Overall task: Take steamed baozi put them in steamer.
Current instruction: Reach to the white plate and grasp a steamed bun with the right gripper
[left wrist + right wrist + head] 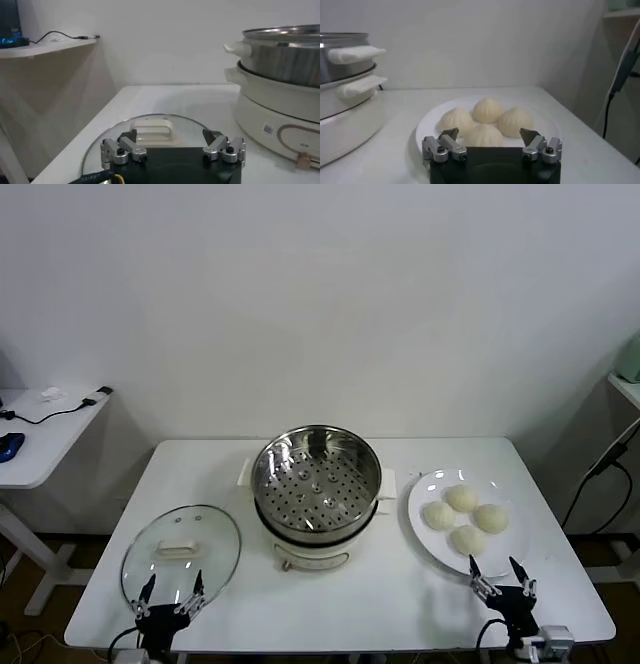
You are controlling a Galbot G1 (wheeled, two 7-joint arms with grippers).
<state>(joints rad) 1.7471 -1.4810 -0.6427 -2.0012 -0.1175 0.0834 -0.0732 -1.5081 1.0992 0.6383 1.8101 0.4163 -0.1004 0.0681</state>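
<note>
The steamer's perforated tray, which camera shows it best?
The head view: it looks down into the steamer, showing the perforated tray with nothing on it. The left wrist view shows only the steamer's outer wall and a side handle; the right wrist view catches just part of its outer wall and its handles.

Head cam: high, looking forward and down over the whole table (330,604). Left wrist cam: low at the near edge, close over the glass lid (150,132). Right wrist cam: low, close to the plate (427,127). All three views catch the steamer (317,494).
</note>
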